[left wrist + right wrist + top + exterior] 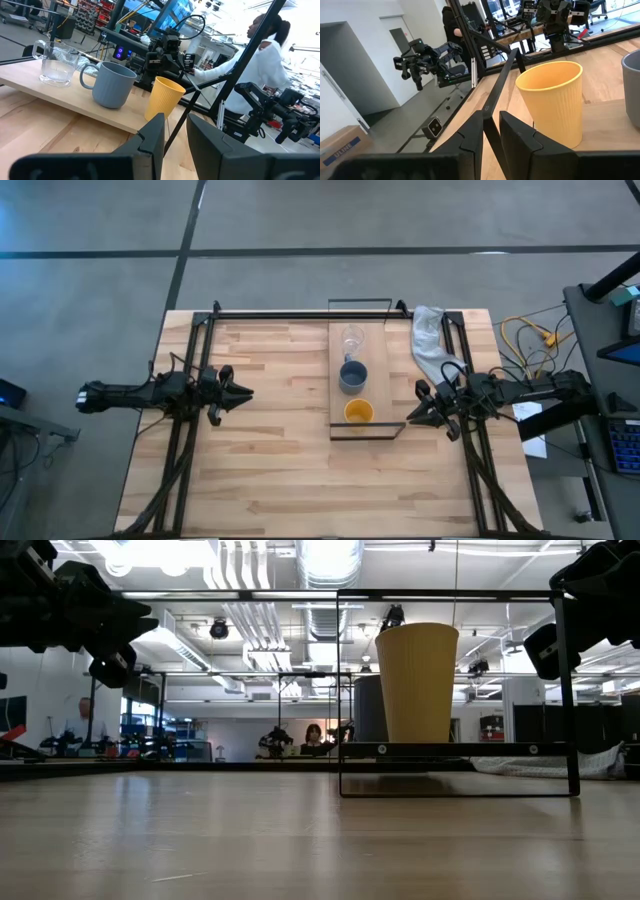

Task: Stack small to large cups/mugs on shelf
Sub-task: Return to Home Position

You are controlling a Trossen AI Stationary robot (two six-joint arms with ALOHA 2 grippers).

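Observation:
The light-wood shelf (340,395) with a black wire frame lies right of the table's middle. Three cups stand on it in a row on their bases. The clear glass (352,340) is at the far end, the blue-grey cup (353,376) in the middle, and the yellow-orange cup (358,413) at the near end. My left gripper (245,392) hovers left of the shelf, empty, its fingers a narrow gap apart (175,132). My right gripper (410,416) hovers just right of the shelf's near end, level with the yellow-orange cup (552,100). It is empty, its fingers a narrow gap apart (491,127).
A white cloth (428,340) lies at the table's far right, beside the shelf. Black frame rails run along the table's left (185,430), right (480,470) and far sides. Bare planked tabletop (290,480) lies in front of the shelf. People show in the room behind (265,55).

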